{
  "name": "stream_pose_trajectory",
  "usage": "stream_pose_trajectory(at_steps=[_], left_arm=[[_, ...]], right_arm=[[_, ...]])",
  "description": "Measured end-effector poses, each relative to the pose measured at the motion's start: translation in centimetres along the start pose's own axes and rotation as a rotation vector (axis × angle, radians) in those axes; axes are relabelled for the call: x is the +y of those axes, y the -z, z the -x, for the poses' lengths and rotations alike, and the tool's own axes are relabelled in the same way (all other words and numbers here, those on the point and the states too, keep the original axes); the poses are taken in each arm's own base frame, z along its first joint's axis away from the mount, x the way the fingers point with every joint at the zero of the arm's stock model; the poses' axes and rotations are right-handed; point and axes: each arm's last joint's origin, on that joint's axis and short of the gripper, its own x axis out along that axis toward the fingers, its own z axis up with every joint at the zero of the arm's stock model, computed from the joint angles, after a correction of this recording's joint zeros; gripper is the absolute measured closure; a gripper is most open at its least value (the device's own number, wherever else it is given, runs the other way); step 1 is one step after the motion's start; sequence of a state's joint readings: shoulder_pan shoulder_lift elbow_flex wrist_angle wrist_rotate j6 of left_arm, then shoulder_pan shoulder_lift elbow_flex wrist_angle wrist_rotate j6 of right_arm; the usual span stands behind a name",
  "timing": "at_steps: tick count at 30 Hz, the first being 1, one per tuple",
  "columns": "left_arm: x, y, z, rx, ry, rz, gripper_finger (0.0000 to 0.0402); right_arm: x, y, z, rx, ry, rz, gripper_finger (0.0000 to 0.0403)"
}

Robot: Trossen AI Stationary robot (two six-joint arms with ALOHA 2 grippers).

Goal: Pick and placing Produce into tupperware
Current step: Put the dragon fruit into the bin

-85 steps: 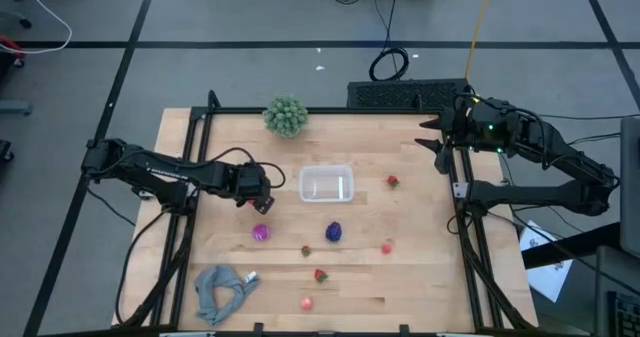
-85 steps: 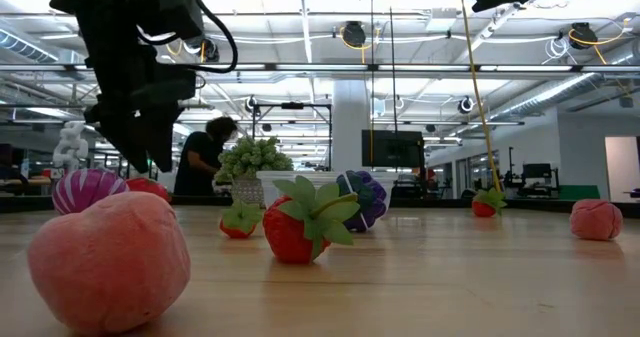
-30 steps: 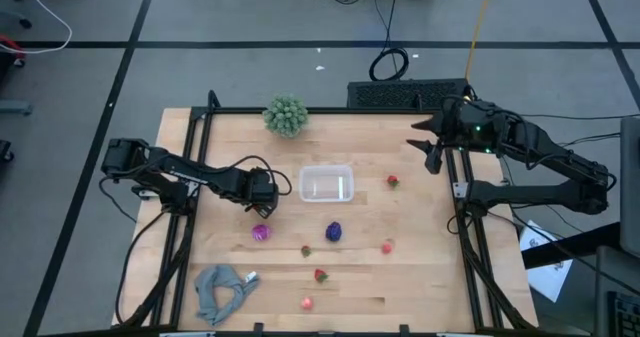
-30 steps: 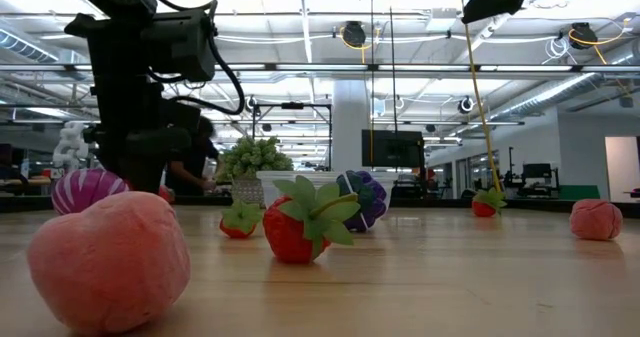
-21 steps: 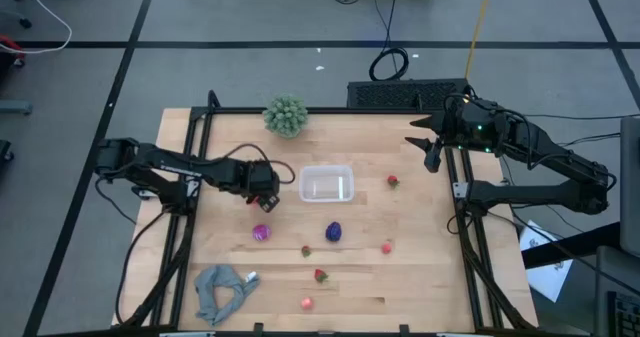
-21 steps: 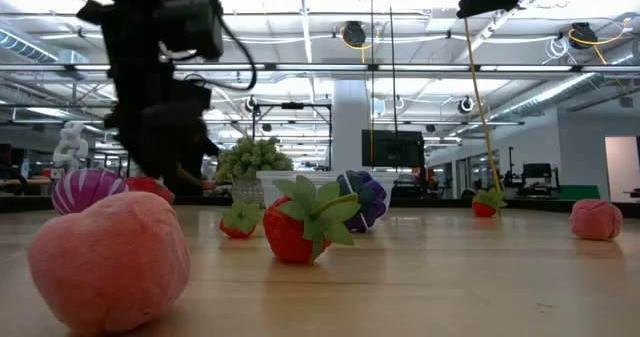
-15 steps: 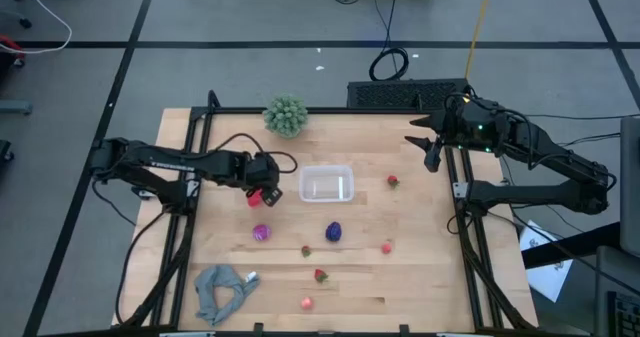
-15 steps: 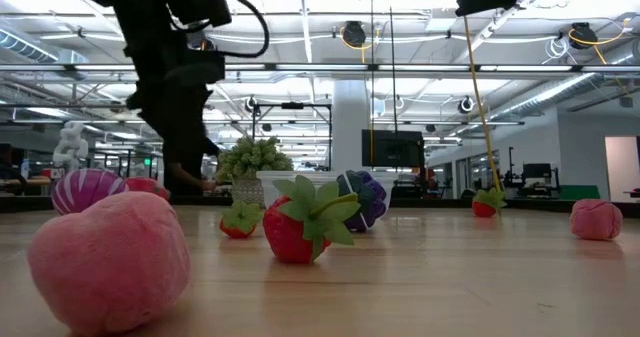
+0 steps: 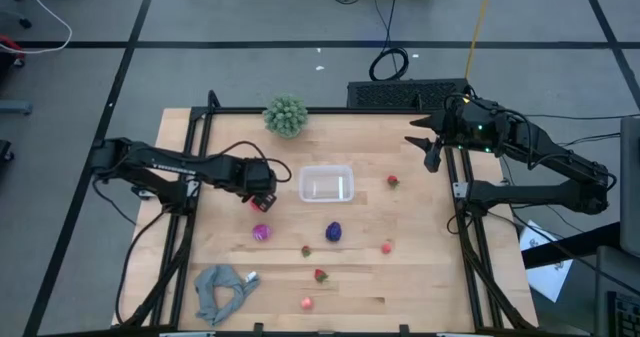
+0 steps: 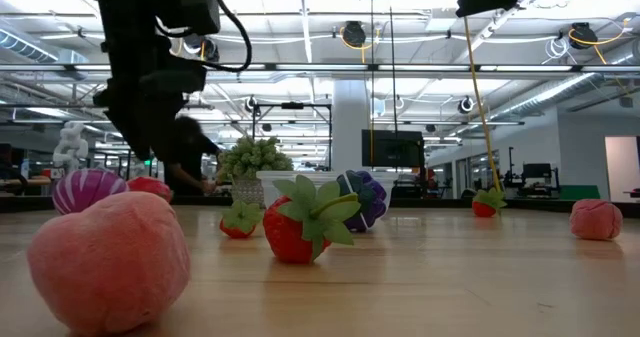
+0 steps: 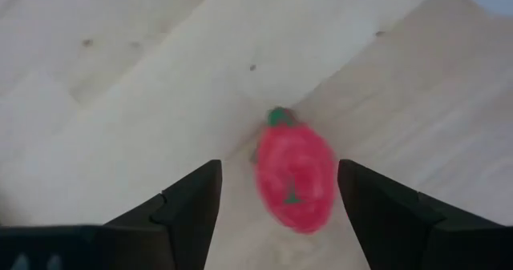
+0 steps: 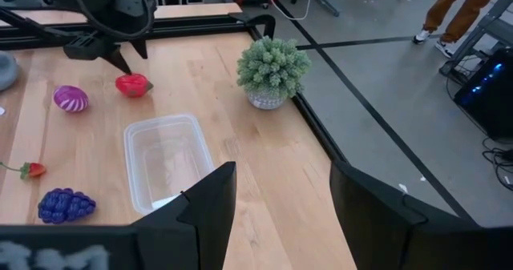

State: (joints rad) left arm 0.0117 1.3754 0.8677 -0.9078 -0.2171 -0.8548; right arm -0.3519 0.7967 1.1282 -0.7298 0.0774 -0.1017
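Left gripper (image 9: 262, 199): reaching low over counter (image 9: 420, 277), fingers (image 11: 188, 210) standing apart, straddling red produce (image 11: 295, 176) lying on the wood. Right gripper (image 9: 428, 152): hovering raised at counter's far right edge, fingers (image 12: 210, 210) spread, holding nothing. Tupperware (image 9: 326, 185): sitting mid-counter, just beside left gripper.

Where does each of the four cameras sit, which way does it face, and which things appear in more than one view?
High view: above, looking straight down on the table, both arms and the clear tupperware.
Low view: at tabletop height, facing the room; a pink fruit sits nearest, the left arm hangs above.
Left wrist view: looks down between the left gripper and its open jaws at a red fruit.
Right wrist view: past the right gripper, across the table.
Shared: the tupperware and that red fruit also show in the right wrist view.
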Motion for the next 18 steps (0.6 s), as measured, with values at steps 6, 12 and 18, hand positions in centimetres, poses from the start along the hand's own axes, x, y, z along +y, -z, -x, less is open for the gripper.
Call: stream_pose_trajectory(at_steps=[6, 12, 18], left_arm=[[-1.0, 0.1, -1.3, 0.036, -0.009, 0.039, 0.0147], [-1.8, 0.2, -3.5, 0.097, -0.061, 0.016, 0.0147], [-2.2, 0.3, -5.4, 0.145, -0.113, 0.006, 0.0147]], right_arm=[[0.0, 0.0, 0.0, 0.0, 0.0, -0.006, 0.0209], [0.0, 0.0, 0.0, 0.001, 0.0, -0.011, 0.0209], [0.0, 0.0, 0.0, 0.004, -0.001, -0.009, 0.0209]])
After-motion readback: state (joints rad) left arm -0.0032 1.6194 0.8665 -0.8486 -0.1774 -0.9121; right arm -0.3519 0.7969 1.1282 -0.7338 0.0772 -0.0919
